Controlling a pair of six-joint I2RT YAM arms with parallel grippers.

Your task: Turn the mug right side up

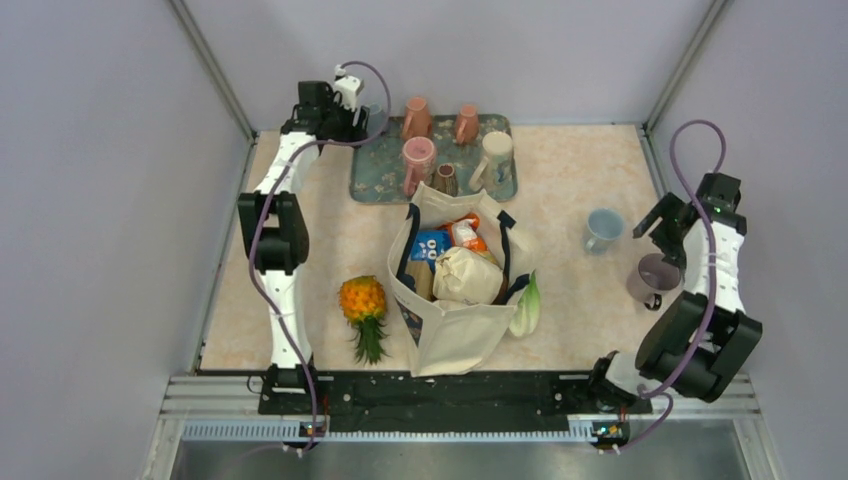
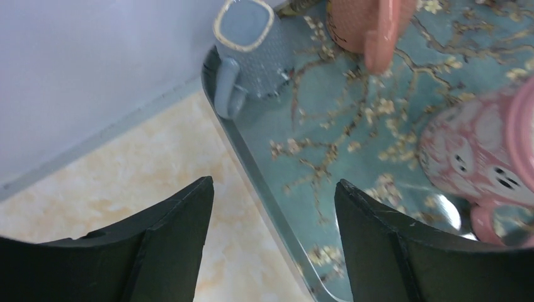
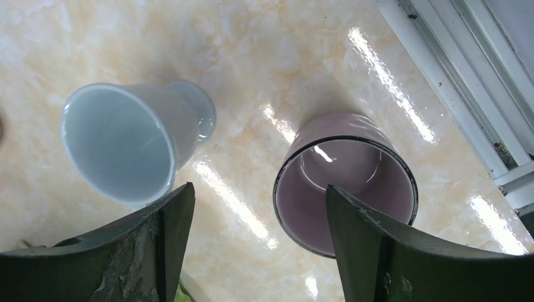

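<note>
A grey-blue dotted mug (image 2: 249, 50) stands upside down, base up, at the corner of the teal flowered tray (image 2: 252, 170). My left gripper (image 2: 274, 189) is open and empty, hovering over the tray's edge short of that mug; in the top view the mug shows just right of it. Pink mugs (image 1: 416, 118) (image 1: 466, 123) and a cream mug (image 1: 495, 158) also sit on the tray (image 1: 375, 180). My right gripper (image 3: 258, 195) is open and empty above the table, between an upright light blue mug (image 3: 119, 141) and an upright purple mug (image 3: 343, 182).
A tote bag (image 1: 450, 290) full of groceries stands mid-table. A pineapple (image 1: 364, 310) lies to its left and a leafy vegetable (image 1: 527, 305) to its right. A pink patterned mug (image 2: 478, 151) sits close to my left gripper's right finger. Walls enclose the table.
</note>
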